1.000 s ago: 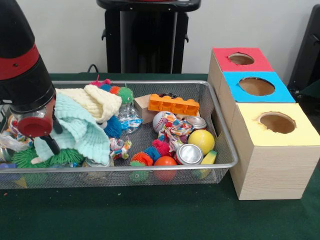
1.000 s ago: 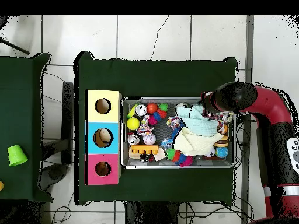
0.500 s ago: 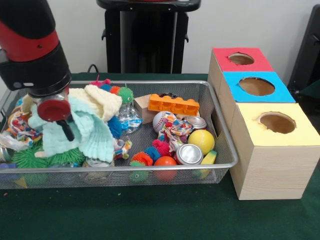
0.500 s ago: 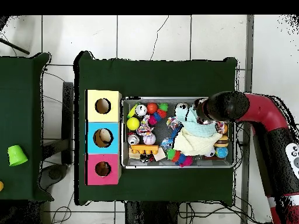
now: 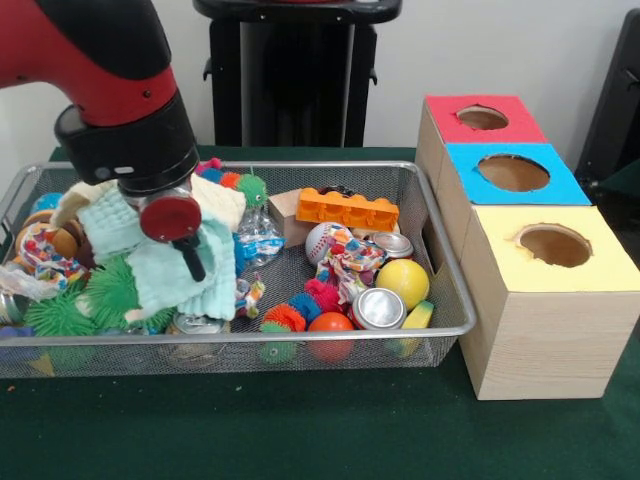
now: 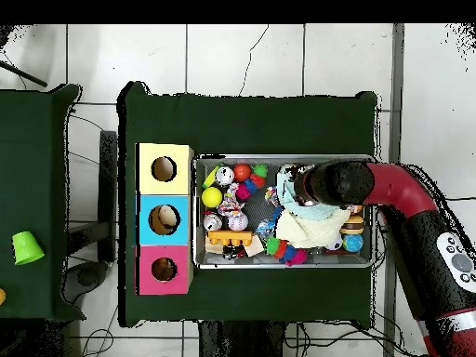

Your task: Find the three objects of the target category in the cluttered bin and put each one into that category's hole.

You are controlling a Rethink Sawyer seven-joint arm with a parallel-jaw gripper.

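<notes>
Over the wire bin (image 5: 440, 250), the gripper (image 5: 172, 222) sits against a light green cloth (image 5: 175, 275); its grip cannot be told.

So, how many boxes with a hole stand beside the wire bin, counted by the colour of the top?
Red-topped box: 1
Blue-topped box: 1
Yellow-topped box: 1
Total: 3
</notes>
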